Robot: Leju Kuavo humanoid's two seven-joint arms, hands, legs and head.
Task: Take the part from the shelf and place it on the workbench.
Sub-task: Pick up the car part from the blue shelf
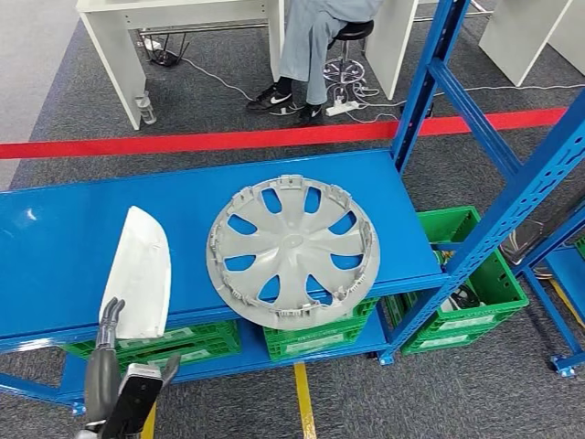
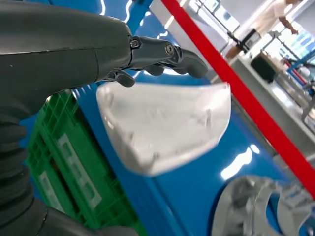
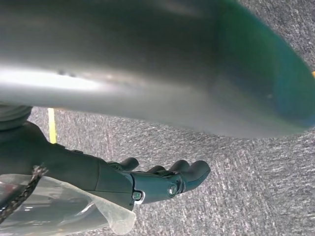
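Lying on blue shelf [image 1: 62,229]: smooth curved white part [image 1: 140,273] beside spoked grey wheel cover [image 1: 293,249] | reaching above part, left hand [image 2: 111,51] spread, holding nothing | hanging over grey carpet [image 3: 241,187], right hand [image 3: 148,179] loosely extended, holding nothing

Left hand [image 1: 109,343] at white part [image 1: 142,273] beside hubcap [image 1: 293,249] on blue shelf [image 1: 82,229]

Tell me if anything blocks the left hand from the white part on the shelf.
Nothing visible does. The left hand sits at the near end of the white part, fingers just over its edge; the hubcap lies beside it.
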